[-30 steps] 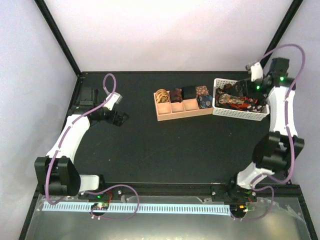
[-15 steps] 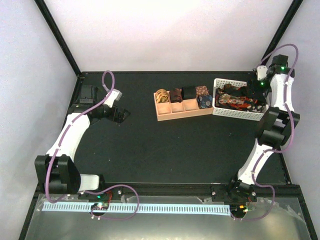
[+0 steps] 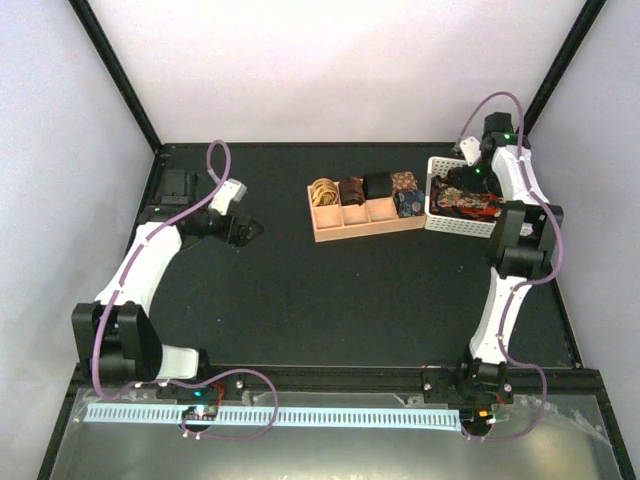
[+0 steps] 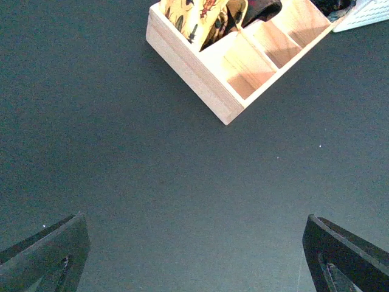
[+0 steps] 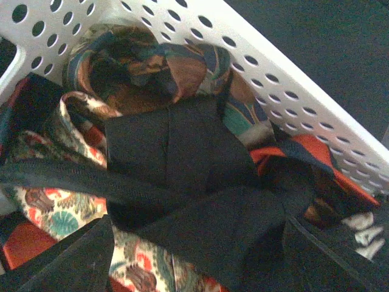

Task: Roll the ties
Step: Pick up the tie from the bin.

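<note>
Several rolled ties sit in the tan wooden tray (image 3: pixel 345 224): gold (image 3: pixel 323 190), brown (image 3: pixel 352 188), black (image 3: pixel 377 184), a patterned one (image 3: pixel 405 180) and dark blue (image 3: pixel 408 203). Loose ties (image 3: pixel 470 200) lie heaped in the white basket (image 3: pixel 465 226). My right gripper (image 3: pixel 468 178) hangs over that heap; in the right wrist view it (image 5: pixel 200 261) is open, its fingers either side of a black tie (image 5: pixel 182 158) lying over red and patterned ties. My left gripper (image 3: pixel 245 232) is open and empty above the mat, left of the tray; the gold tie shows in the left wrist view (image 4: pixel 194 15).
The tray's three front compartments (image 4: pixel 255 61) show bare wood. The basket's perforated wall (image 5: pixel 285 79) runs close behind my right fingers. A black part of my left arm sits near the mat's far left corner. Black frame posts stand at the back corners.
My right arm has swung left from beyond the basket's right end, and its gripper now sits over the tie heap. The left arm has barely moved.
</note>
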`<state>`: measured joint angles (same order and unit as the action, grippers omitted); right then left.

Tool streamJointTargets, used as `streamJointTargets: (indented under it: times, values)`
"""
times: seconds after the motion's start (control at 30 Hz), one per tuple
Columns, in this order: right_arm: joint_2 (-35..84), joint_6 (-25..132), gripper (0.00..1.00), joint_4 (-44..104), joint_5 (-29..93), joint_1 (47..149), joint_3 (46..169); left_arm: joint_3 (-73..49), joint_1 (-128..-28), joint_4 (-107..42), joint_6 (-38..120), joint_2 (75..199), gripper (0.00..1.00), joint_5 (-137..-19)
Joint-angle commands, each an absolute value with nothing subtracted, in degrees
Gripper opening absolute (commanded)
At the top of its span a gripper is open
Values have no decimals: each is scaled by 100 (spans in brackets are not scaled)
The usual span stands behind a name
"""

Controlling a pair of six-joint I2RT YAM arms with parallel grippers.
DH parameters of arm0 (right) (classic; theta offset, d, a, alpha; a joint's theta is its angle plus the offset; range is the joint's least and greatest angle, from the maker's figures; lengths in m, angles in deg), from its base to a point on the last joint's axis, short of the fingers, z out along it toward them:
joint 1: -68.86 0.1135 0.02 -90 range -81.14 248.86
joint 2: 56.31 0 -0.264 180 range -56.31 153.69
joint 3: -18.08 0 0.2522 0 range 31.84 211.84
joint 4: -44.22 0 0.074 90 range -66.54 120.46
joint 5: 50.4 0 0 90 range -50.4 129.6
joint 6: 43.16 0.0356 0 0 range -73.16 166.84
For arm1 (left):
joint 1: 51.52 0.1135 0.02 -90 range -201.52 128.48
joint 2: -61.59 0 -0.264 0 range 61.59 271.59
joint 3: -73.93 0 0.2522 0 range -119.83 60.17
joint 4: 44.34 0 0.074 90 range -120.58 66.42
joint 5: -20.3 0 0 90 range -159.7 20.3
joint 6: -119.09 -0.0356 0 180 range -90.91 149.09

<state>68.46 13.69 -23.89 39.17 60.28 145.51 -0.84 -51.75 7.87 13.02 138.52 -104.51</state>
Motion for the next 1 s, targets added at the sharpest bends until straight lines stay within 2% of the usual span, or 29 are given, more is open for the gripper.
streamJointTargets:
  times: [0.0, 0.17, 0.27, 0.37, 0.43, 0.47, 0.57, 0.73, 0.77, 0.97]
  values:
    - [7080, 925, 77, -1990, 4522, 6182, 14645, -406, -5148, 924, 1213, 14021, 99, -10708]
    - [7417, 772, 68, -2140, 4701, 6228, 14922, -533, -5148, 966, 1237, 14112, 99, -10722]
    - [7440, 658, 68, -2208, 4782, 6223, 14896, -570, -5147, 974, 1256, 14122, 99, -10731]
    - [7408, 533, 81, -2496, 4627, 6228, 14964, -662, -5151, 1024, 1264, 14142, 99, -10762]
    - [7318, 494, 83, -2464, 4596, 6228, 14925, -680, -5148, 1023, 1282, 14135, 99, -10767]
    - [7291, 473, 80, -2411, 4612, 6229, 14923, -680, -5146, 1019, 1288, 14127, 99, -10781]
    - [7292, 427, 58, -2170, 4850, 6228, 14985, -688, -5147, 1034, 1301, 14115, 99, -10779]
    - [7471, 426, 8, -2548, 5051, 6232, 15753, -820, -5137, 1101, 1199, 13999, 99, -10536]
    - [7409, 474, 2, -2628, 4996, 6229, 15850, -851, -5139, 1108, 1178, 13973, 99, -10505]
    - [6436, 759, 1, -2550, 4537, 6228, 15899, -1090, -5141, 1203, 1208, 13926, 99, -10551]
